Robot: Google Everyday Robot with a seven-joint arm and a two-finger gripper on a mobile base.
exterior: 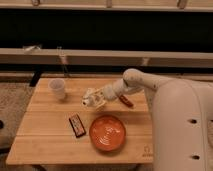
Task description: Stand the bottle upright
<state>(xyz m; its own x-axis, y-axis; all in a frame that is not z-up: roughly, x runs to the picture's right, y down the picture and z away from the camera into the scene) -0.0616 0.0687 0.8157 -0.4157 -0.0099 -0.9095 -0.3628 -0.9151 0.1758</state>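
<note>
Scanning from the cup [57,88] at upper left, you find the bottle [88,100] mid-frame, against the gripper [95,98]; whether it is clenched, you cannot tell. Likely mid-grasp: next tilt it cap-up, clear of the bowl [107,133].

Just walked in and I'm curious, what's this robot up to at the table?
The robot's arm reaches in from the right, its gripper at the small pale bottle near the middle of the wooden table. A translucent cup, an orange bowl and a dark bar sit nearby. The bottle is on its side, not upright.
</note>
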